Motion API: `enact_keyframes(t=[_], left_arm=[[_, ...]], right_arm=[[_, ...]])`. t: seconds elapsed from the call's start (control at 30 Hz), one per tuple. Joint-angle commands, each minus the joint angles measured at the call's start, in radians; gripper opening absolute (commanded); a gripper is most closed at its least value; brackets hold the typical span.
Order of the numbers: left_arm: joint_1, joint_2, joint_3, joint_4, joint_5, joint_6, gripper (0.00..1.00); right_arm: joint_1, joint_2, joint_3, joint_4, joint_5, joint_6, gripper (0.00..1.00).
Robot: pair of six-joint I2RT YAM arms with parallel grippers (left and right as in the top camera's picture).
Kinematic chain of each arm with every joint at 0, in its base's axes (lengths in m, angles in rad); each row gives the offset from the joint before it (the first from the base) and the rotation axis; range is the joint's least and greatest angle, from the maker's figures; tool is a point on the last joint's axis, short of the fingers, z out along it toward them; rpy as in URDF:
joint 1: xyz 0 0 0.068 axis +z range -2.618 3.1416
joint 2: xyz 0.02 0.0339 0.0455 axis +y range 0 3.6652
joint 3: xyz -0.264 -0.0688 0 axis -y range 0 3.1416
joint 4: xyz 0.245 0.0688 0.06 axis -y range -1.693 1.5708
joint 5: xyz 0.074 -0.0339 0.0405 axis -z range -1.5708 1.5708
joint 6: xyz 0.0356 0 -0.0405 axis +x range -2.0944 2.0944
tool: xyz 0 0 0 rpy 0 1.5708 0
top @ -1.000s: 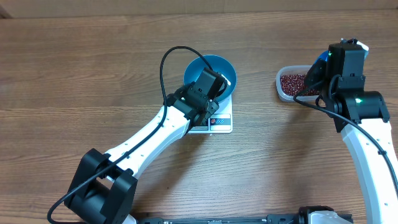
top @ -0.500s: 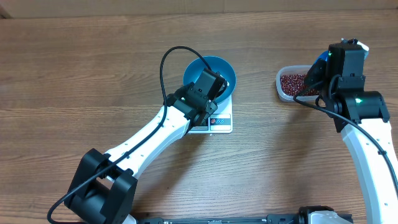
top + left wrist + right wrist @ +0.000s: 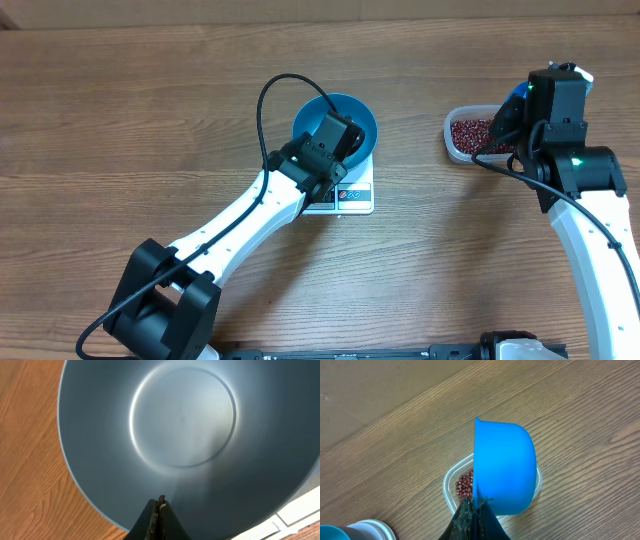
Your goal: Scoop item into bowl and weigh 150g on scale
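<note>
The blue bowl (image 3: 332, 106) stands on the white scale (image 3: 356, 197), and nothing lies in it (image 3: 182, 420). My left gripper (image 3: 343, 133) hangs over the bowl's near inner wall. Its jaws (image 3: 159, 502) are shut with nothing visible between them. A corner of the scale (image 3: 300, 515) shows under the bowl. At the right, my right gripper (image 3: 479, 502) is shut on the handle of a blue scoop (image 3: 502, 465). It holds the scoop on edge over a clear tub (image 3: 452, 140) of red-brown beans (image 3: 465, 485), which also show from overhead (image 3: 470, 131).
The wooden table (image 3: 150, 120) stretches to the left and in front. The left arm's black cable (image 3: 265, 100) loops up beside the bowl. The scale's rounded corner (image 3: 370, 530) shows at the lower left of the right wrist view.
The bowl and my left gripper have shifted slightly to the left on the scale. The right arm and scoop have not moved.
</note>
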Motion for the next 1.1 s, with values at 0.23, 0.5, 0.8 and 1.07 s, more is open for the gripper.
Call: enact_keyframes(t=[0.23, 0.5, 0.8, 1.07], left_arm=[[0.001, 0.005, 0.087, 0.042, -0.046, -0.015, 0.04], [0.003, -0.007, 0.255, -0.134, 0.09, -0.014, 0.04], [0.08, -0.139, 0.316, -0.306, 0.375, -0.018, 0.04], [0.16, -0.313, 0.316, -0.364, 0.449, -0.04, 0.56]], right_arm=[[-0.006, -0.002, 0.027, 0.013, 0.01, 0.003, 0.04], [-0.006, -0.002, 0.027, 0.011, 0.011, 0.003, 0.04], [-0.006, -0.002, 0.027, 0.011, 0.011, 0.003, 0.04], [-0.006, -0.002, 0.027, 0.011, 0.01, 0.003, 0.04]])
